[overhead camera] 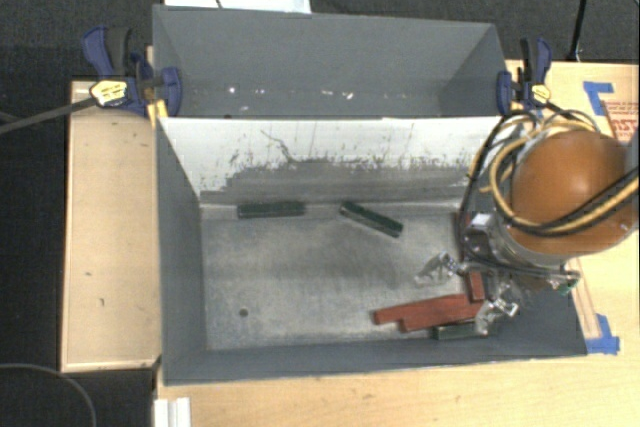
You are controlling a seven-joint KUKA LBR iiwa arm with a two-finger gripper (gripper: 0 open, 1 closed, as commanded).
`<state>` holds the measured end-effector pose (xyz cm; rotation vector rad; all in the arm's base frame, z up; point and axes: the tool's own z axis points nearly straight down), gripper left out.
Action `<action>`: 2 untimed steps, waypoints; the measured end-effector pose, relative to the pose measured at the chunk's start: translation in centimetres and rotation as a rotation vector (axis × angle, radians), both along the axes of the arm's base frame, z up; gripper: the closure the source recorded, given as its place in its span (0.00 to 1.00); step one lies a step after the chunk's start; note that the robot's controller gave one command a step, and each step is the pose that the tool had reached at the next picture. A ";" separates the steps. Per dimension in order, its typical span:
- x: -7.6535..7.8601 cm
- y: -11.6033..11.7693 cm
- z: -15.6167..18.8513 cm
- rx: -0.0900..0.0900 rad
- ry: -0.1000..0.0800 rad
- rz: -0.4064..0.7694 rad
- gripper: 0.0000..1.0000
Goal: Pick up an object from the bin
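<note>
A grey metal bin point(180, 245) is seen from above. At the lower right of the frame the robot's wrist, under a rounded orange cover point(560, 190) looped with cables, hangs low and hides the bin corner beneath it. The jaws sit below that cover among metal parts and are hard to make out; I cannot tell whether they are released or clenched. A flat red-brown strip point(425, 313) lies on the floor at lower right, with its right end at the jaws; contact is unclear. A small dark piece point(455, 332) lies just below the strip. Toward the upper centre, a dark green bar point(270, 209) and a tilted dark green bar point(372, 219) lie well apart from the jaws.
</note>
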<state>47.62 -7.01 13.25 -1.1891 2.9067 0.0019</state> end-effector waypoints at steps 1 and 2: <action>0.0 0.0 0.0 0.000 0.000 -0.001 0.00; 3.5 -1.1 -5.7 -0.001 -0.018 -0.190 1.00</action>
